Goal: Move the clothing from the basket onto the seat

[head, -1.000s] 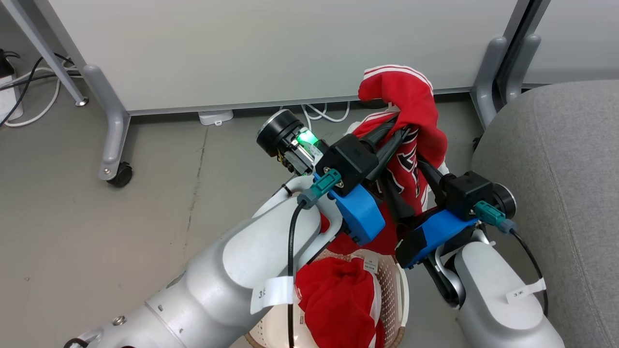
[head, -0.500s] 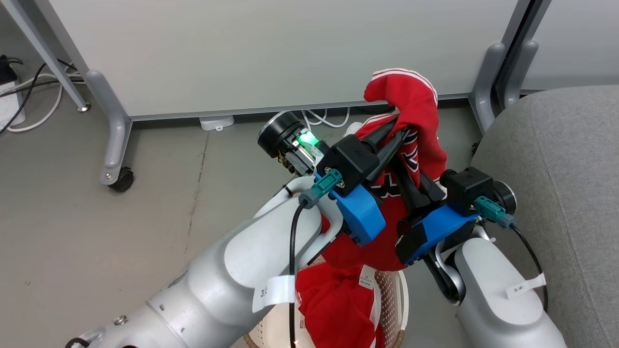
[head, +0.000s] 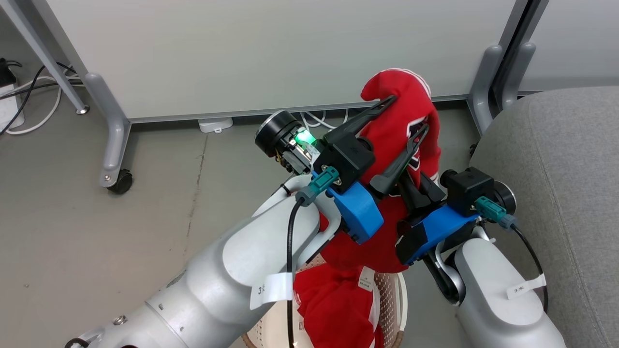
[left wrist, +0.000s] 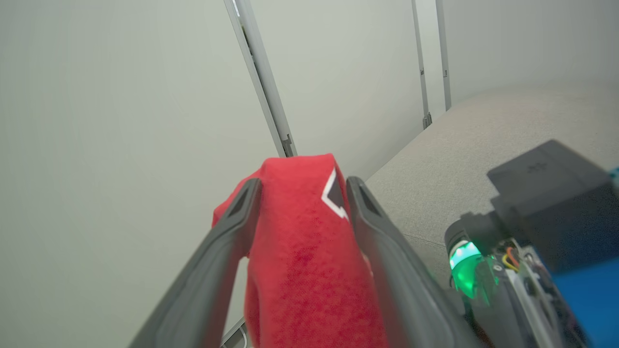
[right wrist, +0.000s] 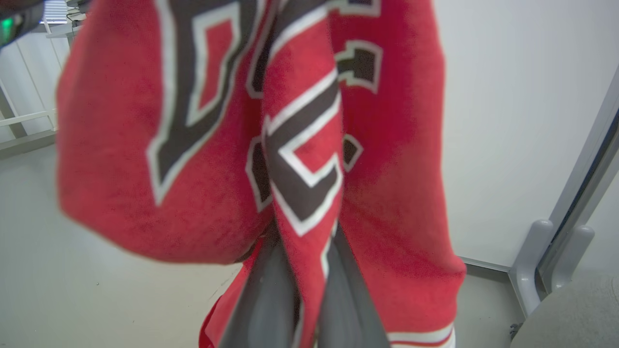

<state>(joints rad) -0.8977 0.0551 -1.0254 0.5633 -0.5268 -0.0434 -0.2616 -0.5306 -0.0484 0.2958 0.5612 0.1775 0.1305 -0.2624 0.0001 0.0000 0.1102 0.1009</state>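
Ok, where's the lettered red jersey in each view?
Head view: jersey centre-right, held up above the basket.
Left wrist view: jersey at centre, between the open fingers of the left gripper.
Right wrist view: jersey across the upper middle, pinched in the right gripper.
Shared landmark: the grey seat, on the right in all three.

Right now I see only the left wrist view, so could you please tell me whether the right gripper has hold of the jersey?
Observer: Yes. In the right wrist view the right gripper is shut on the jersey, with a fold of the lettered cloth pinched between its fingers.
Operator: Thank you. Is there anything in the basket?
Observer: In the head view a second red garment lies bunched in the basket, below the arms.
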